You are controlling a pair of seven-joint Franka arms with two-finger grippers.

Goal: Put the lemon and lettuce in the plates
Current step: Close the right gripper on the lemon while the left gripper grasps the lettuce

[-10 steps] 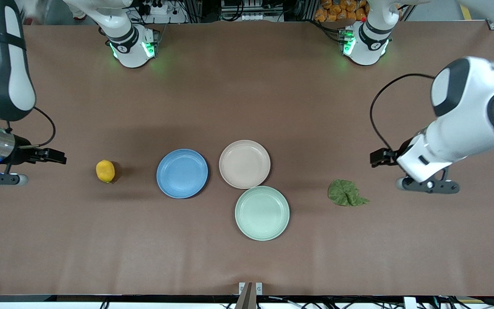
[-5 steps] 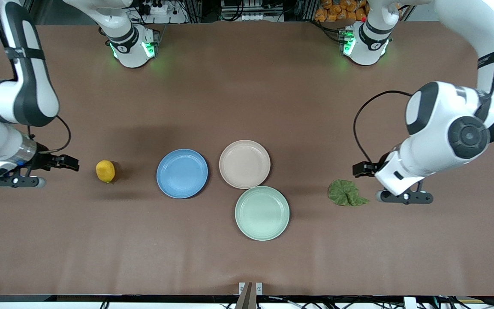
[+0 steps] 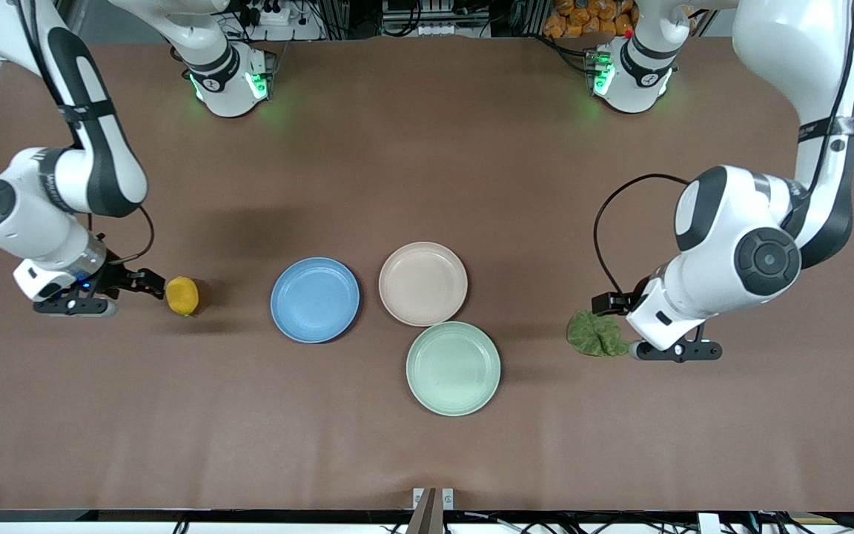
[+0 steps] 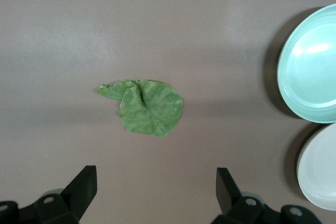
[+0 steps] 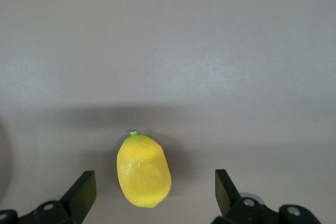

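The yellow lemon lies on the brown table toward the right arm's end. My right gripper is open and empty, still well above it. In the right wrist view the lemon appears partly between the open gripper's fingers, untouched. The green lettuce lies flat toward the left arm's end. My left gripper is open and empty, high above the table near it. In the left wrist view the lettuce lies clear of the gripper. The blue plate and beige-pink plate sit empty mid-table.
A pale mint-green plate sits empty, touching the beige-pink plate and nearer to the front camera. It also shows in the left wrist view beside the beige-pink plate. The arms' bases stand along the table's top edge.
Both arms have swung in from the table's ends. The right gripper has come down toward the lemon and the left gripper toward the lettuce. Nothing on the table has moved.
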